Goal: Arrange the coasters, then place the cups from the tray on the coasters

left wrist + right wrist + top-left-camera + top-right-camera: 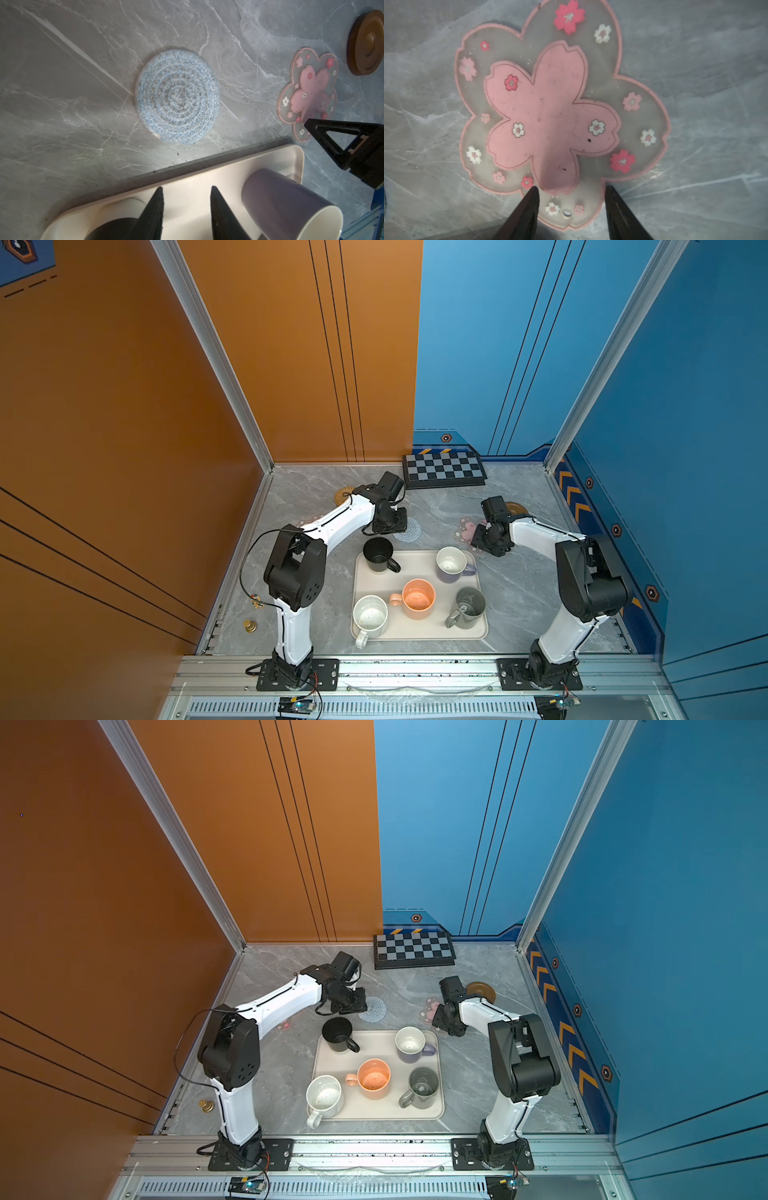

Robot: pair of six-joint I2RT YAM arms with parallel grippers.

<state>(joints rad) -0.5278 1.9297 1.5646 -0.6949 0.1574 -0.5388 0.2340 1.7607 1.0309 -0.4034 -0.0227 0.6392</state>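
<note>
Five cups stand on the cream tray [415,568]: black [378,553], lavender [452,564], peach [417,598], grey [469,605] and speckled white [370,616]. Behind the tray lie the coasters: grey-blue knitted [411,531], straw [343,494], wooden [517,508], a pink flower [463,531], and a second pink flower [313,517] partly under the left arm. My left gripper [186,188] hangs open and empty over the tray's far rim [187,180], beside the black cup [116,230]. My right gripper [571,189] is open, its fingers either side of one petal of the flat pink flower coaster [550,116].
A black-and-grey checkered board [444,469] lies flat by the back wall. Small brass pieces [249,625] lie at the table's left edge. Orange and blue walls close the table in on three sides.
</note>
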